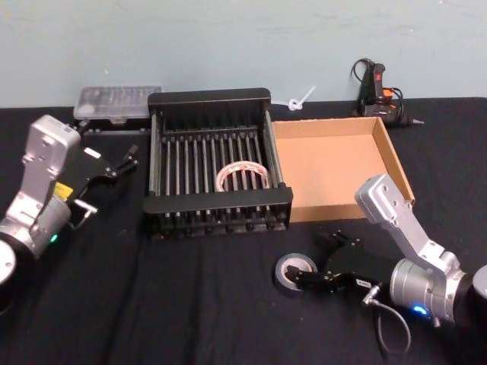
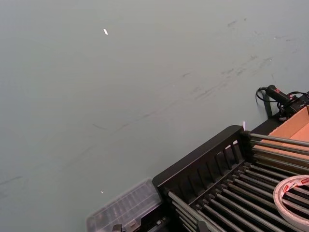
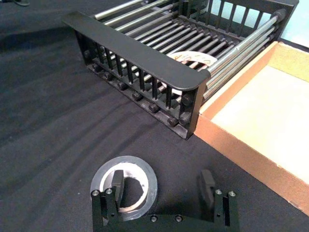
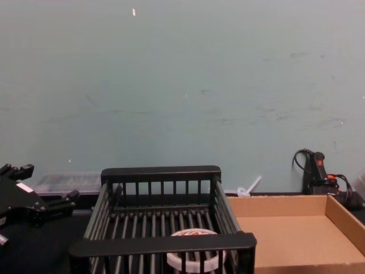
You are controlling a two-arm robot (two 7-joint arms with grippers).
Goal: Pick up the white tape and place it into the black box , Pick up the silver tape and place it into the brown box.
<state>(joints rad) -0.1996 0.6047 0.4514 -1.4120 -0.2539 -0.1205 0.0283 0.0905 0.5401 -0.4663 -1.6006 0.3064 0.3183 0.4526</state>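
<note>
Head view: the black box is seen at the middle of the dark table, with the white tape lying flat on its slatted floor, toward the right side. The brown box is set touching the black box's right side. The silver tape lies flat on the table in front of the gap between the 2 boxes. The right gripper is placed low at the tape, jaws spread wide, 1 finger over the roll and the other just beyond it. The left gripper is held left of the black box, above the table, jaws open and holding nothing. A clear plastic case lies behind the black box's left corner.

Left wrist view: a corner of the black box and part of the white tape inside it are seen.

Right wrist view: the right gripper is shown with jaws wide; 1 finger stands in the silver tape's centre hole, the other on bare cloth beside the roll. The black box and brown box lie beyond.

Chest view: the white tape is seen inside the black box, near its front wall, with the brown box to the right and the left gripper open at the left edge
</note>
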